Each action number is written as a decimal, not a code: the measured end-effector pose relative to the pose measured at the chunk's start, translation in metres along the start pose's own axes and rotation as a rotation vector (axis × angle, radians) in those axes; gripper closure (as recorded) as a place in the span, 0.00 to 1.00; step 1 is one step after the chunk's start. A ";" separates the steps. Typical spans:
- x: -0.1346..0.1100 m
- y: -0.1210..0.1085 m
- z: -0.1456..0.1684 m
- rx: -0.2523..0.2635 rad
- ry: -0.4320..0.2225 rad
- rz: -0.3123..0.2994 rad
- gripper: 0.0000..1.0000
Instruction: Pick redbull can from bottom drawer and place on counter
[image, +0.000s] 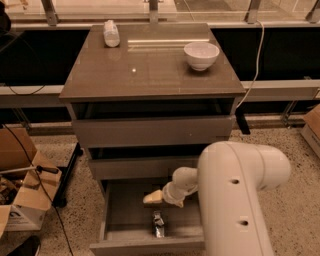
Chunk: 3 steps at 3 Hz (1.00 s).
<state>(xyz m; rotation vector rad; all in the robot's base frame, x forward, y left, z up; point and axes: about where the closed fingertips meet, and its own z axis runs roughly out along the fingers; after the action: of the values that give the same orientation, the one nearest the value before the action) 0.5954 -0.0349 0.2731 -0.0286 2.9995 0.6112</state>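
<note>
So, far left on the floor there was an open cardboard box (22, 202) with junk in it, nothing to do with the job; on the left back corner of the surface (150, 75) a white bottle (111, 33) lay on its side, well out of the way, so the middle of the top was bare and looked like the obvious spot for a drop-off. Below that, the two upper drawers were only cracked open a bit, while the bottom drawer (145, 245) was pulled right out; my guess is that's because nothing could get down into it otherwise.

The tool (152, 198) was down inside that drawer, pointing left and hanging just above and behind the redbull can (158, 223); near it but not touching as far as I could see; honestly couldn't tell whether the tool was spread or pressed together. The can lay on the drawer floor close to the front panel, roughly centre; so the grab hadn't happened yet, and the tool would need to come forward and lower to get around it.

Further right, a white bowl (201, 54) sat upright at the back right of the surface; the fat white arm (240, 200) filled the lower right, reaching in from that side; a cable (257, 55) dangled behind the cabinet.
</note>
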 end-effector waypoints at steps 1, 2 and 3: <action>-0.002 0.009 0.044 0.018 0.030 0.047 0.00; 0.011 -0.006 0.102 0.026 0.132 0.155 0.00; 0.024 -0.023 0.130 0.036 0.191 0.234 0.00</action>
<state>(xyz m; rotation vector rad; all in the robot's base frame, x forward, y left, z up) 0.5821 -0.0051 0.1434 0.2859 3.2255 0.6062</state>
